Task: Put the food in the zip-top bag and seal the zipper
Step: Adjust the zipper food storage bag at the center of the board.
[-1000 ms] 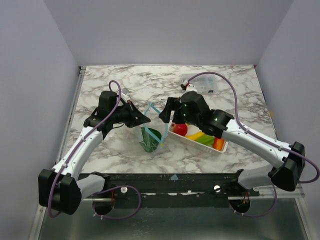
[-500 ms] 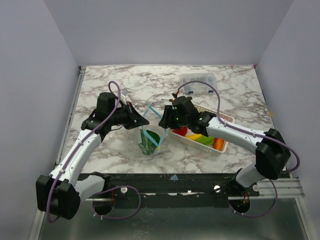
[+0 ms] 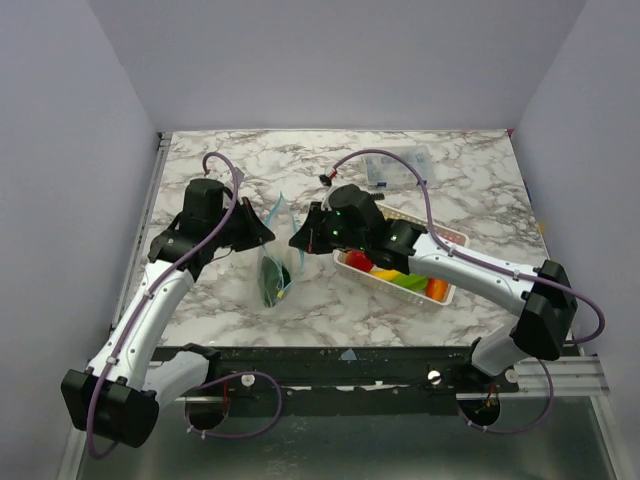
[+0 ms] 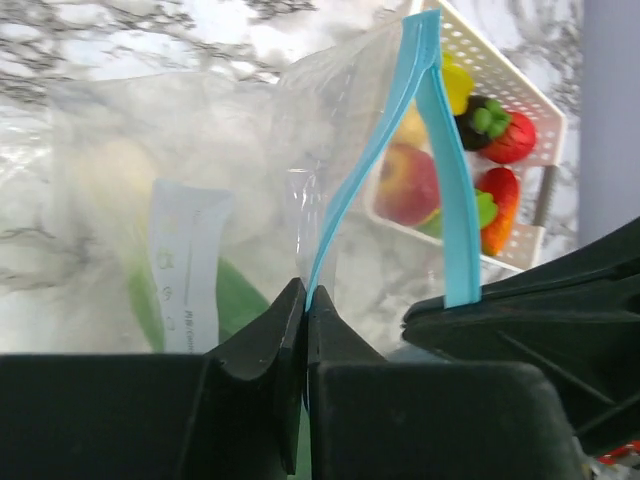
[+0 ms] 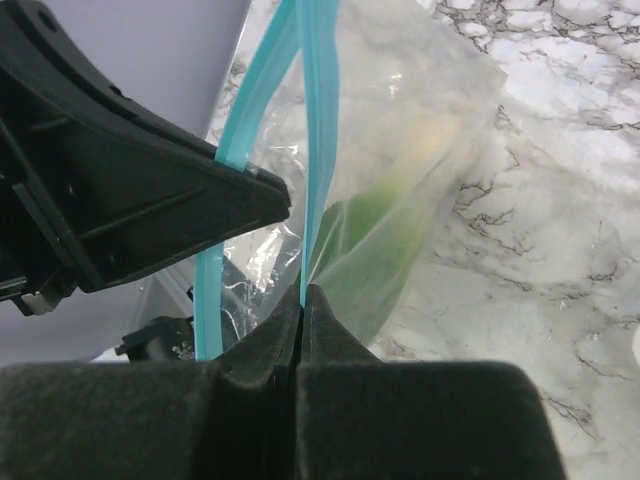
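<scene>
Blue zipper [image 4: 445, 180] pinched by L hand [image 4: 306, 300] & R hand [image 5: 301, 300], bag [image 3: 272, 265] between.

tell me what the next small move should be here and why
Probably bring the left gripper and right gripper closer so the two halves of the zipper meet. Each is shut on one blue strip of the lifted zip-top bag, and a narrow gap shows between the strips. Green food is inside, though other pieces sit in the basket.
</scene>
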Controlling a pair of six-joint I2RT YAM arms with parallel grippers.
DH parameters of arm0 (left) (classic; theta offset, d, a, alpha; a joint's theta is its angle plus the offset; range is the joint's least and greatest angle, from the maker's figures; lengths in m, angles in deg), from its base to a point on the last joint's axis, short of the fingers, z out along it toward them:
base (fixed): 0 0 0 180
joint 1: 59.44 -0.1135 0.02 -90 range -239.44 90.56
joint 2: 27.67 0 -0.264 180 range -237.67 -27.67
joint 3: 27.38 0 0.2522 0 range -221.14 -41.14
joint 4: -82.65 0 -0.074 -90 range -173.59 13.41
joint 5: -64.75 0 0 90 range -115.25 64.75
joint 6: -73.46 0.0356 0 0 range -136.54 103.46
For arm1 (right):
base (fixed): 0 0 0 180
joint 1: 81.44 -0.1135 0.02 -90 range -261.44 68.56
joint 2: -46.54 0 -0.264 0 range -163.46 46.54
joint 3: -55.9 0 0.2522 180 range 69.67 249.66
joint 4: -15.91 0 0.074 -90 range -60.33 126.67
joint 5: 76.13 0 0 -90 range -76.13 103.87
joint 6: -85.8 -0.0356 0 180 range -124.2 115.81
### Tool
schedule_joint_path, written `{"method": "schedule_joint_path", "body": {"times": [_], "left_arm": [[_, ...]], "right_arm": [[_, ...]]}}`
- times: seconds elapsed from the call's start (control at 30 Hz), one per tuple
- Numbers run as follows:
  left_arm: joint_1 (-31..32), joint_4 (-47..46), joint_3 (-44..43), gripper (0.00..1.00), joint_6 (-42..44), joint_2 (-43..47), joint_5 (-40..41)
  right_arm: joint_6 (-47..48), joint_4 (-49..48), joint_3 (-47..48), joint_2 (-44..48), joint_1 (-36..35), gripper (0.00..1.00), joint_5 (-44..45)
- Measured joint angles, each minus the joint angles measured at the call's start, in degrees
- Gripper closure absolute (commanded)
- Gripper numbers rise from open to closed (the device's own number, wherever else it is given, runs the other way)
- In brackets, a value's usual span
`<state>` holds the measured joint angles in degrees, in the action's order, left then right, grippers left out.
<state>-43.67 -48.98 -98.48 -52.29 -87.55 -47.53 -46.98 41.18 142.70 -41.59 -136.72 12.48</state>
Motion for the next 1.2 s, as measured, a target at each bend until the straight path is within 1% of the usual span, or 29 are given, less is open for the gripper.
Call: {"method": "schedule_joint_path", "body": {"times": [0.1, 0.2, 0.23, 0.27, 0.3, 0.33, 0.4, 0.43, 0.53, 0.67, 0.77, 0.9, 1.07, 1.2], "left_arm": [[0.0, 2.4, -0.3, 0.91, 3.0, 1.2, 4.6], [0.0, 4.0, -0.3, 0.96, 5.0, 2.0, 7.6], [0.0, 4.5, -0.4, 0.96, 5.6, 2.1, 8.2], [0.0, 5.0, -0.6, 0.93, 6.1, 2.1, 8.7], [0.0, 5.5, -0.9, 0.88, 6.6, 2.1, 9.0], [0.0, 5.9, -1.2, 0.79, 7.0, 2.1, 9.2], [0.0, 6.7, -2.3, 0.64, 7.7, 2.1, 9.5], [0.0, 6.8, -2.6, 0.61, 7.9, 2.1, 9.5], [0.0, 7.6, -3.8, 0.53, 8.3, 2.3, 9.4], [0.2, 8.7, -4.5, 0.51, 8.3, 3.8, 9.5], [0.5, 9.0, -4.8, 0.54, 8.3, 5.5, 9.9], [1.2, 9.2, -4.8, 0.69, 8.3, 6.2, 10.3], [1.6, 9.5, -4.8, 1.0, 8.7, 5.4, 12.4], [1.6, 11.7, -6.3, 1.0, 9.5, 4.6, 15.6]], "right_arm": [[-1.2, 0.1, 0.6, -0.5, 0.0, 1.0, -0.1], [-1.8, 0.0, 1.9, -1.6, 0.2, 1.0, -0.7], [-1.8, 0.0, 2.3, -1.9, 0.2, 1.0, -0.9], [-1.9, 0.1, 2.7, -2.2, 0.2, 1.0, -1.0], [-2.0, 0.1, 3.2, -2.5, 0.2, 0.99, -1.1], [-2.1, 0.1, 3.8, -3.0, 0.2, 0.99, -1.2], [-2.2, 0.1, 4.8, -3.8, 0.2, 1.0, -1.5], [-2.2, 0.1, 5.2, -4.1, 0.1, 1.0, -1.6], [-2.2, 0.2, 6.4, -5.0, -0.1, 1.0, -1.5], [-2.2, 0.3, 7.8, -5.7, -0.5, 1.0, -1.5], [-2.2, 0.5, 8.5, -5.9, -0.7, 1.0, -1.5], [-2.2, 0.6, 9.1, -6.1, -0.9, 1.0, -1.5], [-2.2, 0.6, 9.2, -6.3, -1.4, 1.0, -1.5], [-2.1, 0.7, 10.0, -6.8, -1.4, 1.0, -1.5]]}}
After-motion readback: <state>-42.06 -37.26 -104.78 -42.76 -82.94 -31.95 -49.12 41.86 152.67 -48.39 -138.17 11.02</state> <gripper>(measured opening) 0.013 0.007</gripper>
